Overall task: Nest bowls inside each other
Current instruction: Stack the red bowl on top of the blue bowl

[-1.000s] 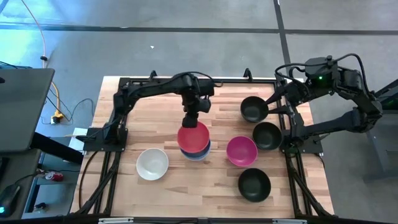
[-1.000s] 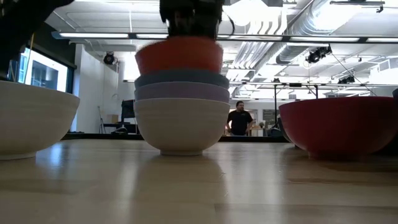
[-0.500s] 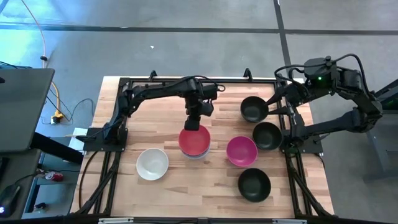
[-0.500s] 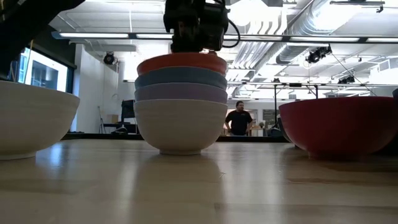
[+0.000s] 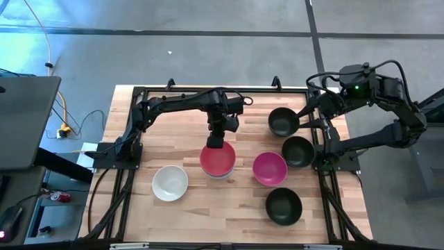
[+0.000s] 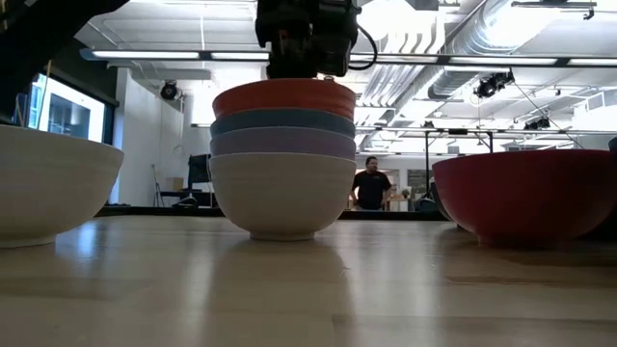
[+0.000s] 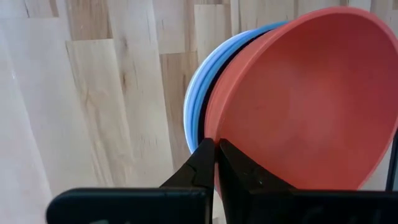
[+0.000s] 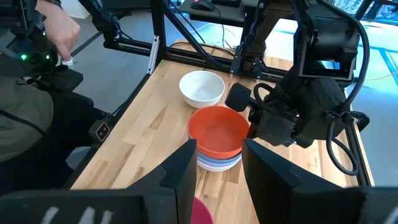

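The red-pink bowl (image 5: 216,159) sits atop the nested stack (image 6: 282,169) mid-tabletop; I judge it light, rigid, smooth, best pinched at the rim. My left gripper (image 7: 216,163) is clamped on that rim. My right gripper (image 8: 217,163) waits with fingers spread, empty, near the right edge.

Two black jointed arms (image 5: 177,101) with looping black cables, green indicator light.

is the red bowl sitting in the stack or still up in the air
In the stack: the red bowl sits nested on the blue bowl, rims level.
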